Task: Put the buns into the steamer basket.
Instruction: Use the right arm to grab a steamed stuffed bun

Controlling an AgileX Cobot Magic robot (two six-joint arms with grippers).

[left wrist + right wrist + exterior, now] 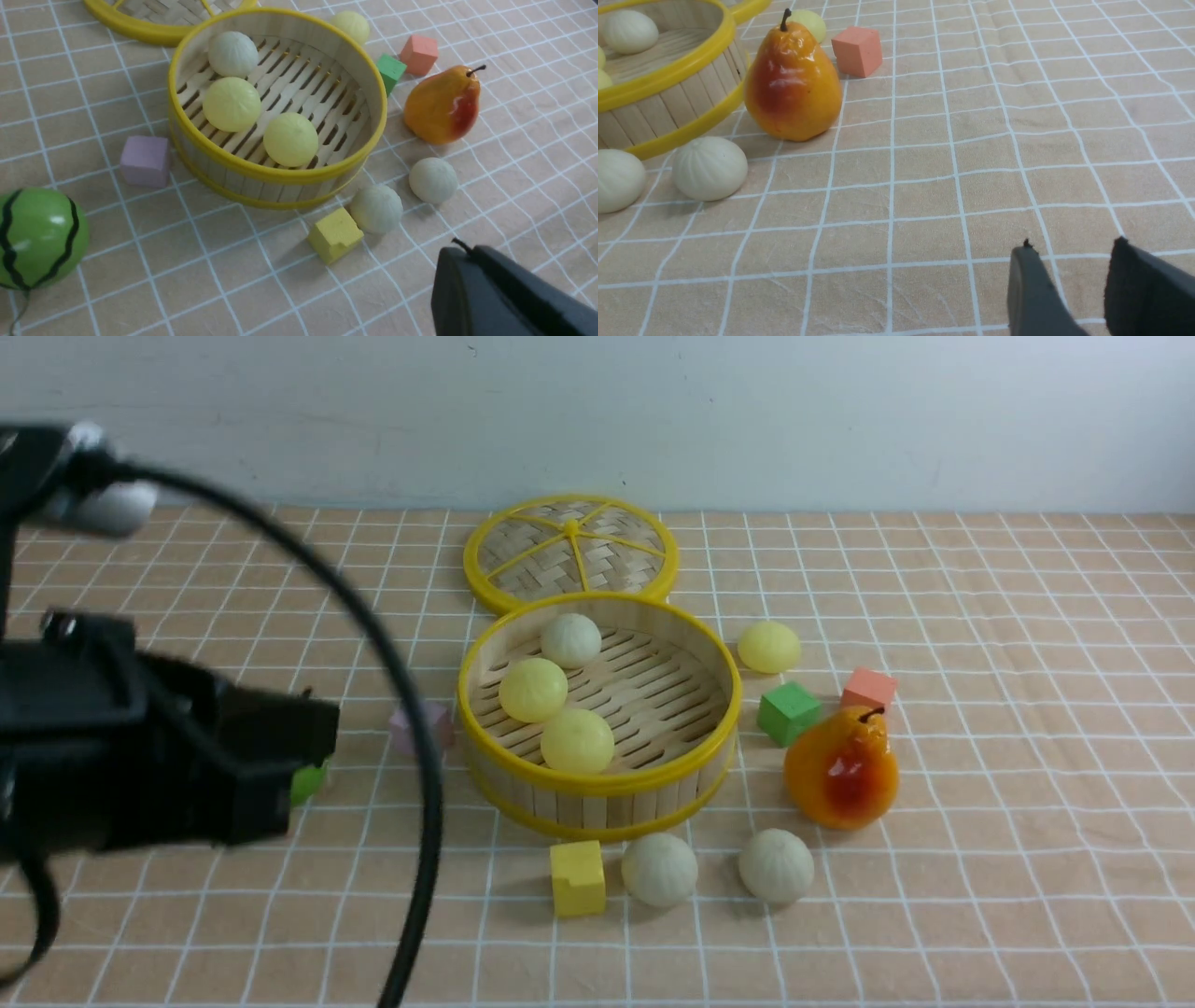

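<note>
Now 3 matte round buns (533, 690) sit in the slatted bamboo steamer basket (597, 782) mid-cloth, 3 more outside (2 by its front rim, 1 right-rear), w/ open checked cloth (1027, 709) to the right; left gripper (460, 261) pinched closed, empty; right gripper (1073, 247) part-spread, holding nothing.

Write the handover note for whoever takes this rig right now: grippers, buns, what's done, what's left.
Left gripper: shut, empty, to the left of the basket.
Right gripper: open, empty.
Done: three in the basket, a white bun and two yellow buns.
Left: loose yellow bun on the cloth right of the basket, behind the green cube; two loose white buns in front of the basket, next to the yellow cube.
</note>
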